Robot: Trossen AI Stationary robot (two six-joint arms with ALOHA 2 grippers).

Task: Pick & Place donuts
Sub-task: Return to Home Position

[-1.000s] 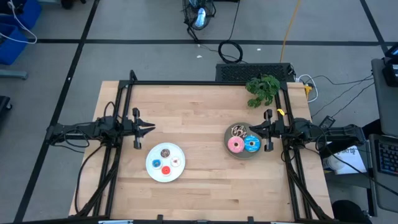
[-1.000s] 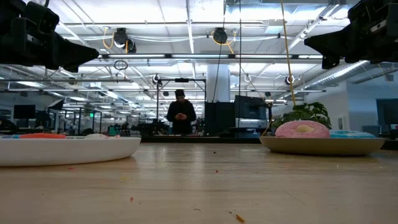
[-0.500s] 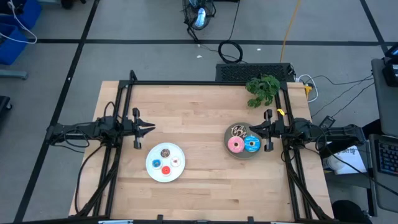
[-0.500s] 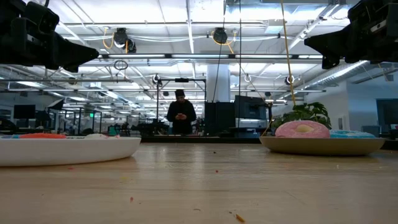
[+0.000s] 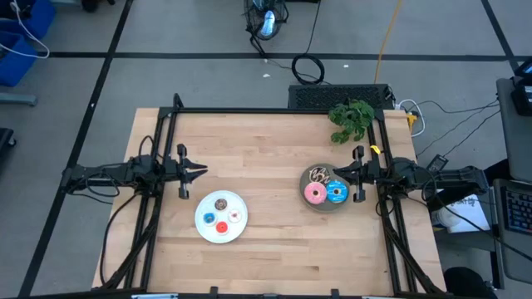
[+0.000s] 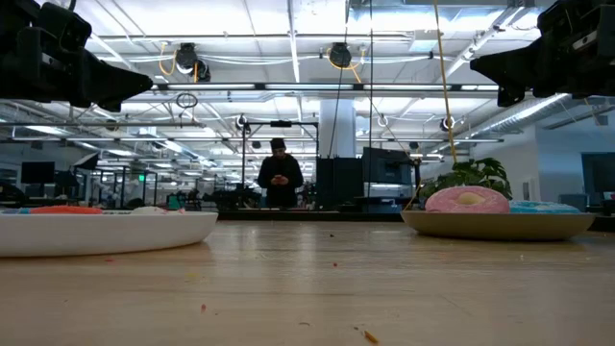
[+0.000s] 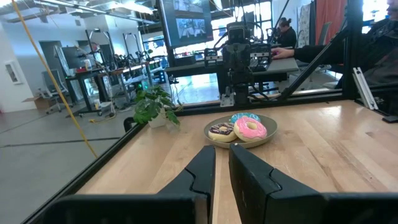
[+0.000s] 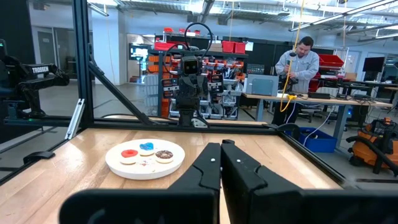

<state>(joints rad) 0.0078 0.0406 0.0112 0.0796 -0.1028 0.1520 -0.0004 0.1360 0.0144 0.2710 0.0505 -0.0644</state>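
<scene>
The grey plate (image 5: 326, 205) at the table's right carries three larger donuts: chocolate with pale drizzle, pink (image 5: 314, 193) and blue (image 5: 336, 193). The white plate (image 5: 221, 234) left of the middle holds mini donuts: brown (image 5: 221, 204), blue (image 5: 209, 218), red (image 5: 222, 227) and a whitish one (image 5: 235, 216). My left gripper (image 5: 204, 172) hovers above the table, on the far-left side of the white plate, its fingers shut to a narrow slit (image 7: 222, 163). My right gripper (image 5: 335, 173) hangs shut over the grey plate's right rim (image 8: 221, 155). Both are empty.
A potted plant (image 5: 351, 119) stands at the far right corner. Black frame rails (image 5: 266, 110) run along the table's far and side edges. Bare wood (image 5: 270, 199) lies between the two plates. A person (image 6: 280, 173) stands in the room beyond the table.
</scene>
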